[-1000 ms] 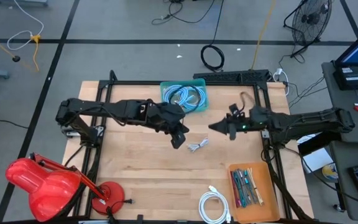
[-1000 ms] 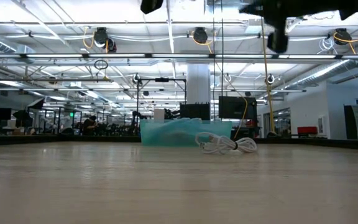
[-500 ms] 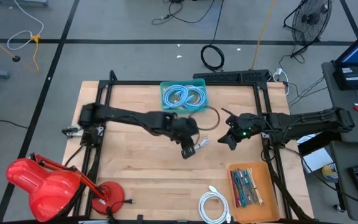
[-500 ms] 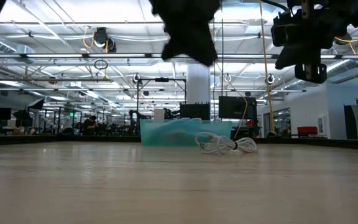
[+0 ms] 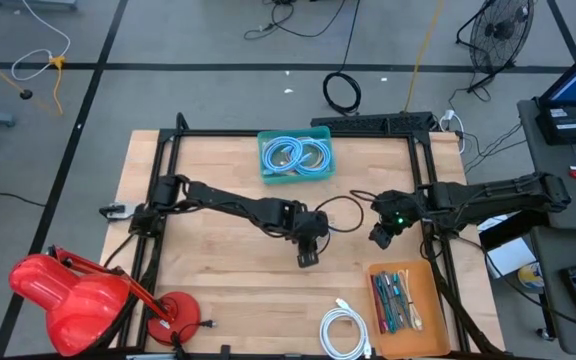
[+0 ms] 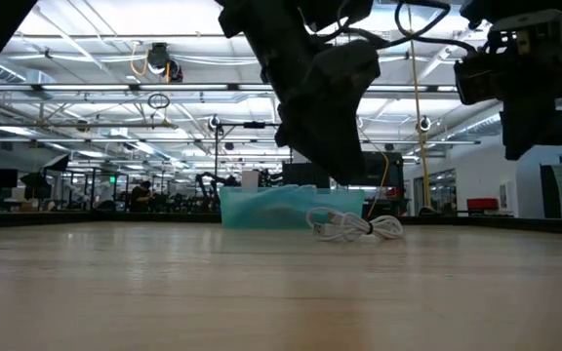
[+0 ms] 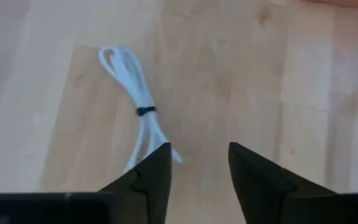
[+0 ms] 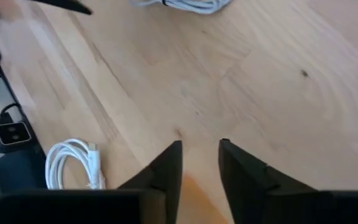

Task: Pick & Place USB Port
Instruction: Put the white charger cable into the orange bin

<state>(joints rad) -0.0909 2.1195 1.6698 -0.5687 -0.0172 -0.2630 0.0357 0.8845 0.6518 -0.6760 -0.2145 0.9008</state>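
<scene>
A small white USB cable bundle (image 7: 140,106), tied at its middle with a black tie, lies flat on the wooden table; the low view shows it (image 6: 356,226) in front of a teal bin. My left gripper (image 7: 199,168) hangs open just above the table, slanting down, with the bundle a little beyond and to one side of its fingers. In the high view it (image 5: 307,255) covers the bundle at the table's middle. My right gripper (image 8: 200,163) is open and tipped down over bare wood near the right side (image 5: 379,238).
A teal bin (image 5: 296,156) with blue cables stands at the far edge. An orange tray (image 5: 400,298) of pens and a white coiled cable (image 5: 343,331) lie near the front right. A red lamp (image 5: 73,293) sits at the front left. A black frame (image 5: 171,160) borders the table.
My left gripper has stretched out toward the table's right and near edge and sunk low, ending over the white bundle. My right gripper has tipped its fingers downward, dropped a little and drawn back toward the right and near side. The bundle has stayed in place.
</scene>
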